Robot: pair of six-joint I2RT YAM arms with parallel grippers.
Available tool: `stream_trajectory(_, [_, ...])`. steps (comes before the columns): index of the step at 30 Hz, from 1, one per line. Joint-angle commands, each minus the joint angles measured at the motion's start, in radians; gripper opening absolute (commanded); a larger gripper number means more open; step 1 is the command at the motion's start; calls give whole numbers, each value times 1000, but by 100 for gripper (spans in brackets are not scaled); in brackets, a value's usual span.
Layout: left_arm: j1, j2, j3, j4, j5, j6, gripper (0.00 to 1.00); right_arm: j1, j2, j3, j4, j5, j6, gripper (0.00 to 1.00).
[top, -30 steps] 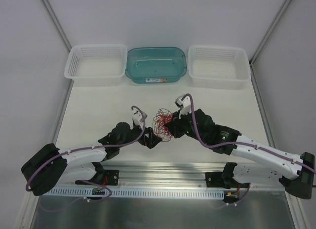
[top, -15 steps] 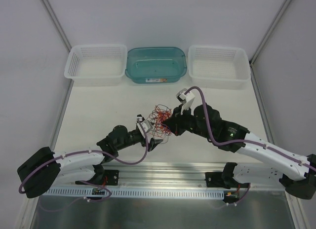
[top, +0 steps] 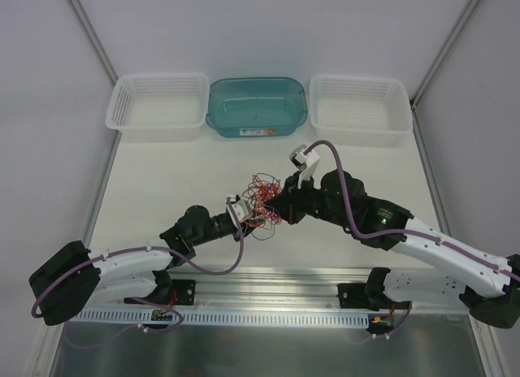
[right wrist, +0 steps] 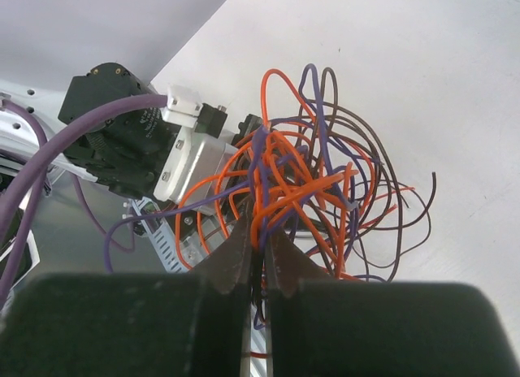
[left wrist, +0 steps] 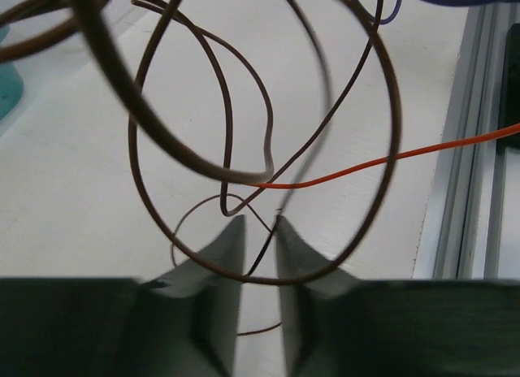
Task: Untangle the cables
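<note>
Table (top: 154, 182) centre: orange, brown and purple cable tangle (top: 262, 198), teal tub (top: 257, 106) at its 12 o'clock | right hand (right wrist: 256, 240) at the tangle's 3 o'clock, clenched on orange and purple strands | left hand (left wrist: 258, 224) at its 7 o'clock, jaws narrowed about one brown strand (left wrist: 264, 240); grip cannot be told.

Cables (left wrist: 154, 123) blurred near lens, loops cut off at top edge.

- Top camera: fixed above, behind the arm bases (top: 166, 294), overlooking the whole desk (top: 162, 174).
- Left wrist camera: close-up past the left pincer (left wrist: 258, 231).
- Right wrist camera: close-up on the cables (right wrist: 301, 190), shared by all views.
</note>
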Motion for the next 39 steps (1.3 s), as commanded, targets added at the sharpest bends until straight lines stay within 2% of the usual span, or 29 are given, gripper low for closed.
stream_trajectory(1, [-9, 19, 34, 94, 58, -19, 15, 5, -17, 36, 60, -24, 12, 1])
stream_trajectory(3, [-9, 27, 34, 106, 67, -32, 0, 5, -17, 32, 67, -21, 12, 1])
stream_trajectory(7, [-9, 22, 20, 102, 0, -63, 0, 3, -47, 6, 38, 60, 6, 1])
stream_trajectory(15, [-7, -73, -23, -44, -279, -207, 0, -18, -207, -68, -149, 551, 51, 1])
stream_trajectory(16, [-7, -87, -26, -99, -311, -221, 0, -38, -236, -74, -172, 615, 60, 1])
stream_trajectory(19, [-4, -151, -14, -197, -452, -281, 0, -98, -291, -97, -258, 689, 95, 1])
stream_trajectory(20, [0, -180, -5, -280, -526, -313, 0, -113, -302, -105, -278, 704, 115, 1])
stream_trajectory(22, [37, -205, 33, -374, -571, -350, 0, -159, -328, -129, -329, 743, 129, 1])
stream_trajectory(23, [54, -214, 44, -459, -587, -386, 0, -174, -334, -140, -341, 750, 136, 1])
stream_trajectory(26, [132, -275, 72, -573, -583, -468, 0, -246, -344, -175, -409, 761, 156, 1])
stream_trajectory(29, [209, -327, 66, -615, -519, -525, 0, -328, -348, -223, -409, 715, 164, 1])
stream_trajectory(34, [232, -358, 103, -676, -471, -546, 0, -385, -295, -305, -340, 551, 137, 1])
stream_trajectory(39, [234, -323, 205, -756, -454, -552, 0, -386, -146, -350, -263, 435, 132, 2])
